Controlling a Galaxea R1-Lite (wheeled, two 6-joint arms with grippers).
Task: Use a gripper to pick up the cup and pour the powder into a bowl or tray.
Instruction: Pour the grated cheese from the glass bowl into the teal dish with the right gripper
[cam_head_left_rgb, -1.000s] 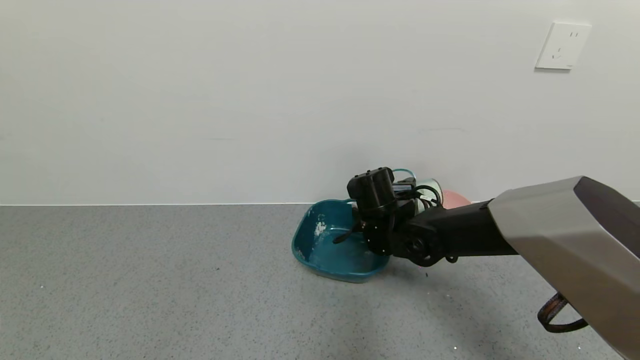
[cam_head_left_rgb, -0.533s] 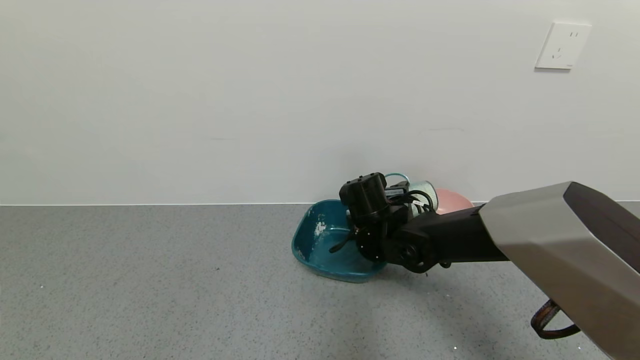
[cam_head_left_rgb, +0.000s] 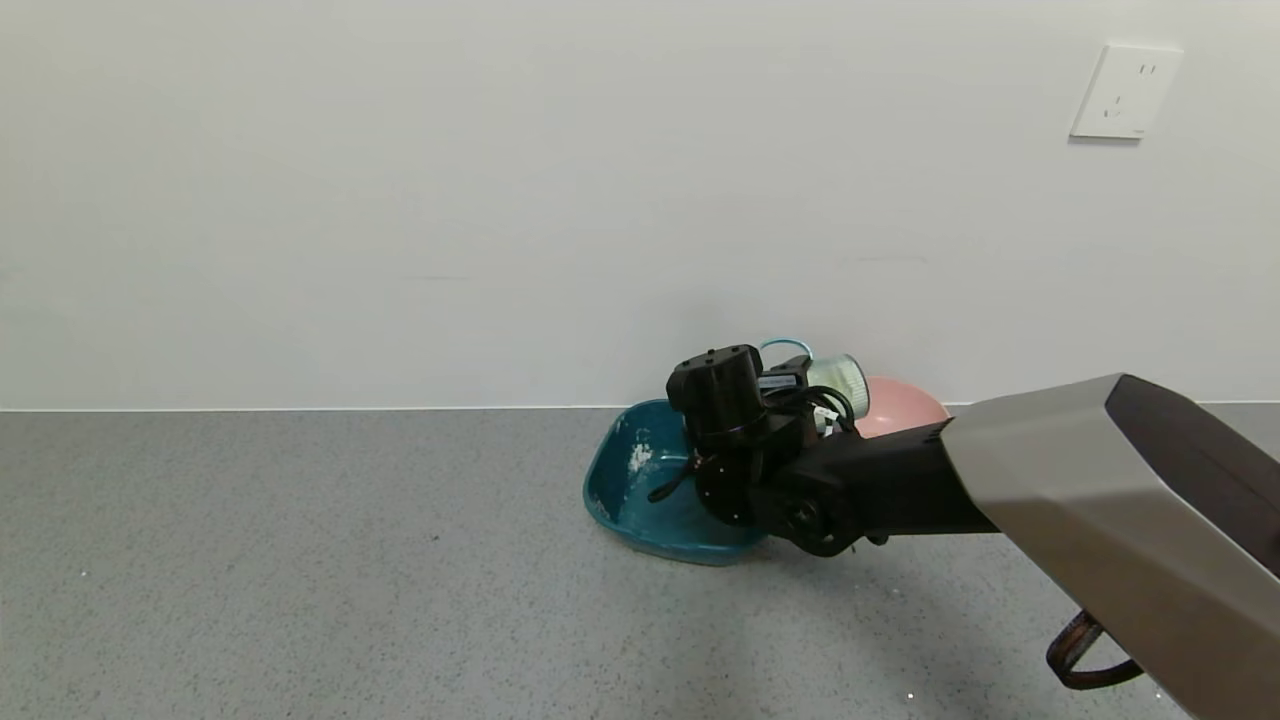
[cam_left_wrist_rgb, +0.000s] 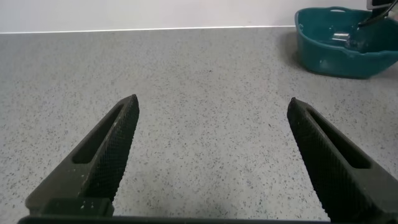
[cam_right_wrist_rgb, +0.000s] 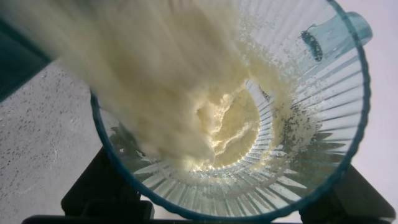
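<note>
Right gripper (cam_head_left_rgb: 790, 395), its fingers hidden behind the wrist, grasps one tipped cup (cam_head_left_rgb: 838, 377) over one teal basin (cam_head_left_rgb: 625, 495) at the tabletop (cam_head_left_rgb: 300, 560) far edge; powder (cam_right_wrist_rgb: 168, 81) blurs, sliding out; left gripper (cam_left_wrist_rgb: 211, 158) spread, idle.

Your right arm reaches in from the right of the head view, grey shell then black forearm, ending in the black right gripper with its round cylindrical wrist (cam_head_left_rgb: 800, 385), rolled well over to the side. Its dark fingers (cam_right_wrist_rgb: 102, 186) are clamped on a load. Your black, ridged left gripper (cam_left_wrist_rgb: 211, 155) is held well above the tabletop, apart from it, its fingers spread wide.
</note>
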